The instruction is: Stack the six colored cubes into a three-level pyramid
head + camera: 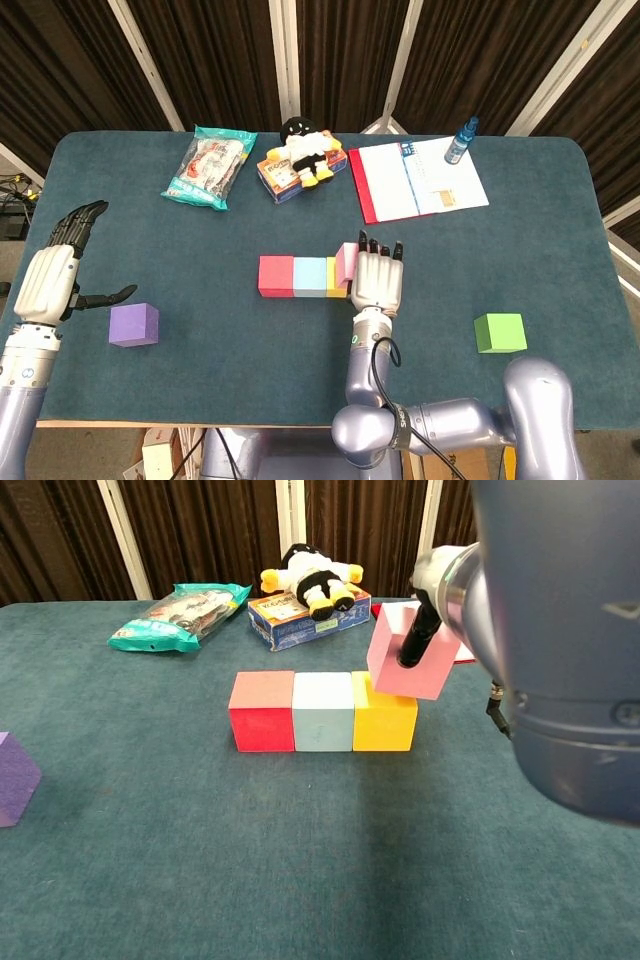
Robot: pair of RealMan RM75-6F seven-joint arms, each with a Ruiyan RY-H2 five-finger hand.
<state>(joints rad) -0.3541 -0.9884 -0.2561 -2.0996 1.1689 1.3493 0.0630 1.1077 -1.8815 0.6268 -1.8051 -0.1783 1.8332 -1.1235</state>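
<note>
**Pink cube hovers over the yellow end of the base row**

Teal cloth covers the table [560, 230], dark curtains behind. Nearest the robot, the purple cube [134, 324] sits just beside the left hand [52, 275], whose fingers are spread and hold nothing. The green cube [500, 332] lies well apart, off to the right of the right hand [378, 280].

That right hand pinches the pink cube [408, 656], a dark finger [416, 640] pressed against its near face; the cube is tilted, its lower edge at or just above the top of the yellow cube [384, 716]. Whether they touch cannot be told. To the left of the fingers the row continues with the light blue cube [323, 712] and red cube [262, 712], all three touching. The second level's seat probably lies leftward, over a seam, so the cube needs shifting left and levelling.

Farther off lie a snack bag [209, 166], a small box [288, 178] with a plush toy [305, 146] on it, an open booklet [418, 180] and a blue bottle [461, 140]. Their print is too small to read.
</note>
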